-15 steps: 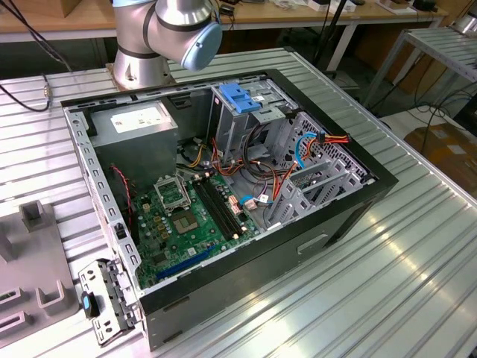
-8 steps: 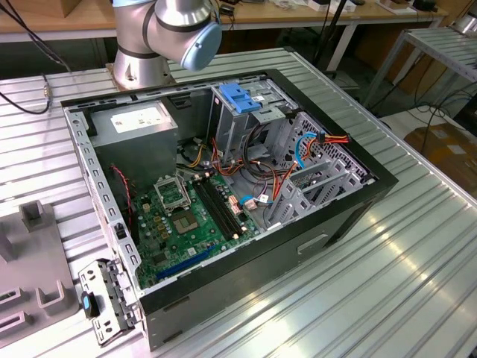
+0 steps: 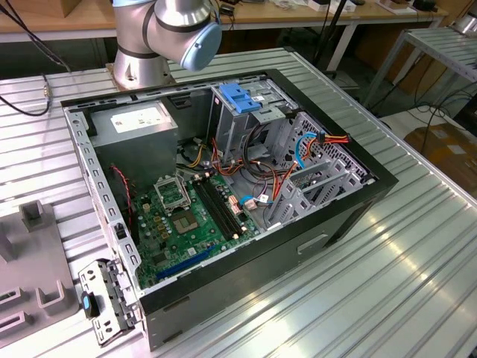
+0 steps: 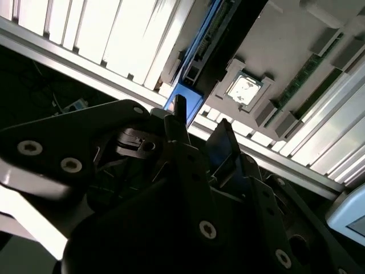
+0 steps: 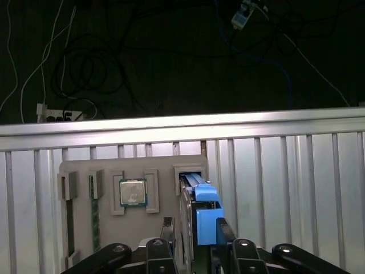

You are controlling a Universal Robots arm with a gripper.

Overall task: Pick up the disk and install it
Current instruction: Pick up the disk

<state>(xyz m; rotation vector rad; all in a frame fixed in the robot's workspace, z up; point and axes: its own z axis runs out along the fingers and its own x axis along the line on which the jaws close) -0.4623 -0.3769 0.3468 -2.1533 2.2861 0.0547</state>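
The disk [image 5: 193, 208] stands on edge in a slot of a grey fixture tray [image 5: 102, 168], with its blue side rail [image 5: 206, 214] facing the camera. In the first wrist view my gripper [image 5: 195, 229] hangs just above it, open. One black finger [image 5: 167, 224] is on one side of the disk and the other finger [image 5: 223, 231] is on the rail side. In the second wrist view the gripper [image 4: 201, 130] points at the blue rail [image 4: 185, 100], which lies just beyond the fingertips. Nothing is held.
The fixture tray also holds a processor chip [image 5: 132, 193] and memory sticks [image 5: 94, 220]. In the exterior view an open computer case [image 3: 223, 171] lies on the ribbed metal table [image 3: 387, 276], with a blue bracket [image 3: 240, 97] on its drive cage, a grey box [image 3: 134, 123] and loose cables [image 3: 313, 145].
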